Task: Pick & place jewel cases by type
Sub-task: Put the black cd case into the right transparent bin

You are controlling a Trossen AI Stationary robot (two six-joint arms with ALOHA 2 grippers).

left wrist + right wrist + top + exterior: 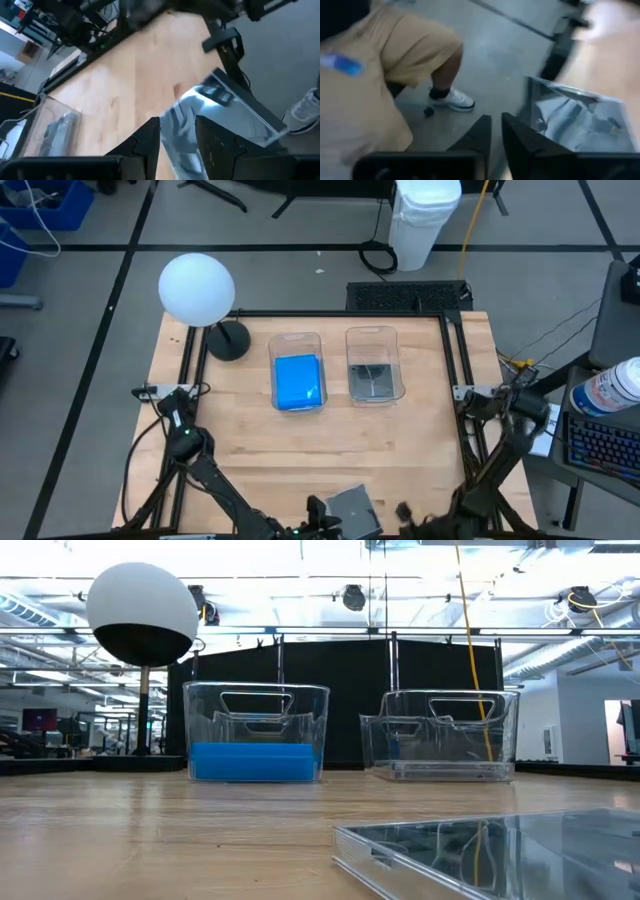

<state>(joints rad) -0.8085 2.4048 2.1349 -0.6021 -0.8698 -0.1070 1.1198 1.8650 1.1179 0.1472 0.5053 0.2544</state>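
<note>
Grey jewel case (354, 510) lies flat at the table's (420, 430) near edge. Left gripper (177, 136) over it, fingers narrowly apart, gripping nothing. Right gripper (496, 131) beside it, fingers almost closed, empty.

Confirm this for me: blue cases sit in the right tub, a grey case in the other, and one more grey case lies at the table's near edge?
Not quite. In the high view the blue cases sit in the left tub, and the grey case is in the right tub. The rest holds: another grey case lies at the table's near edge.
</note>
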